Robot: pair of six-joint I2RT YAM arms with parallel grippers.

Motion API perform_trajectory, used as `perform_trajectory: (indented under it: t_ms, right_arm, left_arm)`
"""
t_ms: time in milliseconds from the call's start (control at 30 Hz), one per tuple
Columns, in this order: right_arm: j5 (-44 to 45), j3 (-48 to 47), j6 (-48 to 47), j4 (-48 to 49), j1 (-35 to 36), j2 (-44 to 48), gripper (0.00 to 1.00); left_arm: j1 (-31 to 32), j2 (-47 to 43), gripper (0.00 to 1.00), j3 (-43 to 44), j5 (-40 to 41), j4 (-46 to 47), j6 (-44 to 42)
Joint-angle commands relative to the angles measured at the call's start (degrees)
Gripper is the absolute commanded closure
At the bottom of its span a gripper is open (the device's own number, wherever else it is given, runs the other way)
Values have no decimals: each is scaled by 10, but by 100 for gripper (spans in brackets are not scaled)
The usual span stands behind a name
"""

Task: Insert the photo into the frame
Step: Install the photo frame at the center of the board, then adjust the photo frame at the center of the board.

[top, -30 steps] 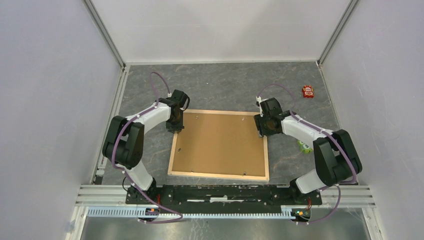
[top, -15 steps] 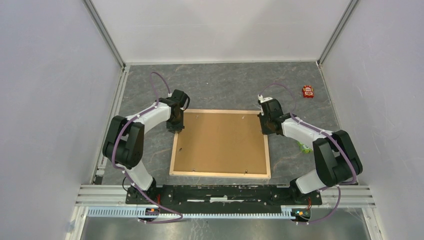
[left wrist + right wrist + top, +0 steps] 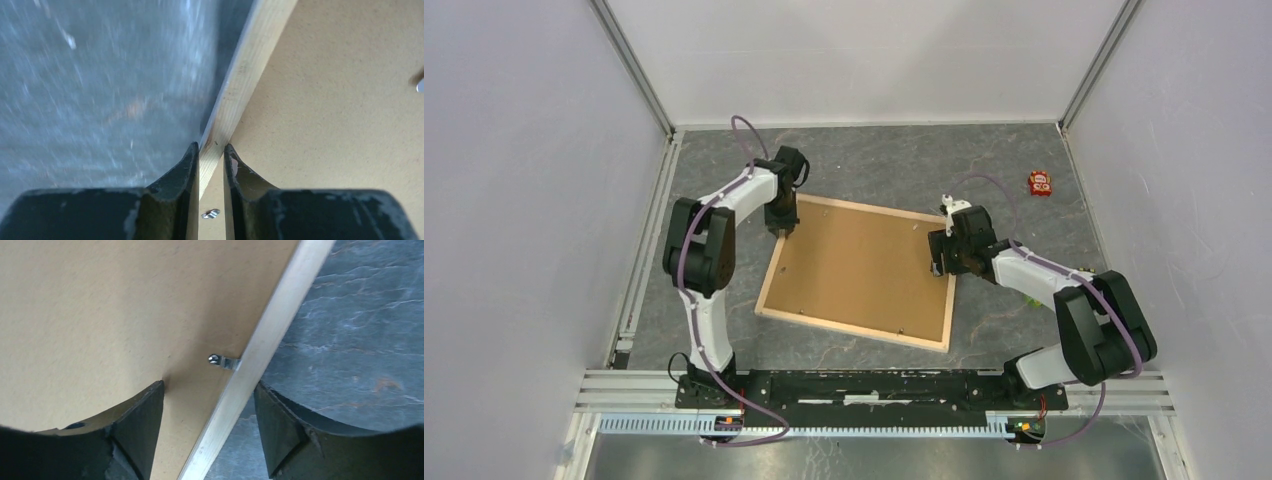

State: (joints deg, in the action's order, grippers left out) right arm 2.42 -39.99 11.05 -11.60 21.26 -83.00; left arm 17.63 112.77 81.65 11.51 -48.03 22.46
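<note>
The pale wood frame [image 3: 852,331] lies face down and skewed on the table, with its brown backing board [image 3: 864,268] showing. The photo is not visible. My left gripper [image 3: 782,225] is at the frame's far left corner. In the left wrist view it [image 3: 211,147] is shut on the frame's rail [image 3: 245,65]. My right gripper [image 3: 939,262] is at the right rail. In the right wrist view it [image 3: 209,385] is open, with its jaws on either side of the rail [image 3: 280,315], apart from it. A metal clip [image 3: 222,361] sits on the board by that rail.
A small red object [image 3: 1039,183] lies at the far right of the grey table. White walls close in the left, right and far sides. Another metal clip [image 3: 211,214] shows on the backing board [image 3: 340,100] between my left fingers.
The frame has turned clockwise. Its left side moved away from the arm bases with my left gripper. My right gripper slid slightly nearer along the right rail.
</note>
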Motion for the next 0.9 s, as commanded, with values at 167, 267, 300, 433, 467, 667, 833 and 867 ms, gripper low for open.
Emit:
perform_trajectory:
  t_ms: [167, 267, 300, 433, 467, 667, 833, 867]
  right_arm:
    - [-191, 121, 169, 183, 17, 59, 27]
    - [-160, 118, 140, 144, 18, 95, 23]
    - [-135, 109, 122, 119, 17, 102, 21]
    - [-31, 57, 50, 32, 15, 117, 13]
    - [-11, 40, 36, 23, 12, 117, 11]
    - [10, -101, -36, 25, -16, 34, 6]
    - [-22, -292, -105, -17, -47, -144, 7]
    - [-53, -321, -103, -27, -56, -171, 7]
  left_arm:
    - [-8, 177, 76, 357, 60, -38, -15]
    - [-8, 145, 44, 394, 109, -106, 37]
    - [-8, 115, 36, 372, 110, -111, 51]
    - [-8, -47, 16, 210, 67, -80, 107]
    - [-8, -94, 9, 156, 47, -71, 122]
    - [11, -290, 10, -121, -106, -13, 226]
    - [93, -385, 11, -272, -138, 53, 409]
    - [105, -394, 11, -306, -150, 80, 451]
